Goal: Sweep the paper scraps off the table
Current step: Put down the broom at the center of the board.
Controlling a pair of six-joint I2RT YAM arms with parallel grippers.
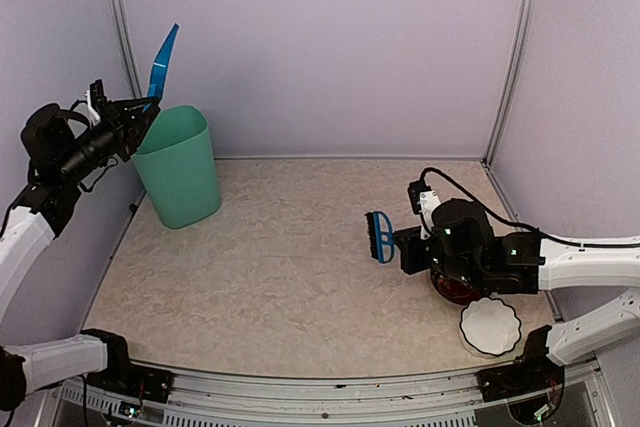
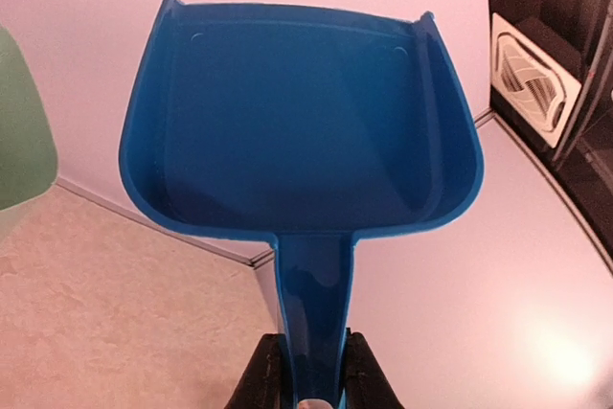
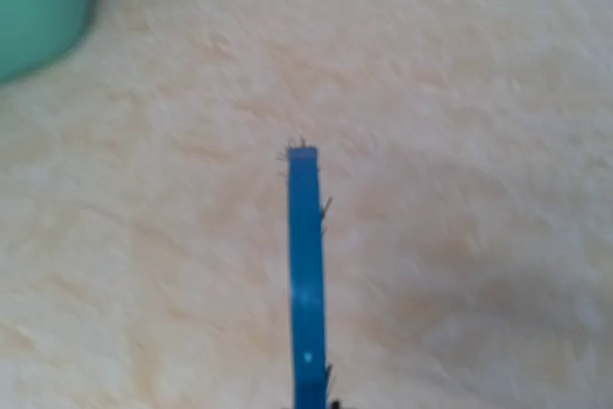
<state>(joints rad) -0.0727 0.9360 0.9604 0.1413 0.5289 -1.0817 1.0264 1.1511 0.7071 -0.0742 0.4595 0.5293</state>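
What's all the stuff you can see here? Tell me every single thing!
dustpan: one, blue, held up in the air by the bin, far left
bin: one, green, standing on the table at the far left
brush: one, blue, held over the table, right of the middle
bowl: one, red, on the table at the right, mostly hidden
dish: one, white with a wavy rim, near right corner
table: one, beige and marbled
scraps: none that I can see
left gripper: one, black, shut on the dustpan's handle
right gripper: one, black, shut on the brush
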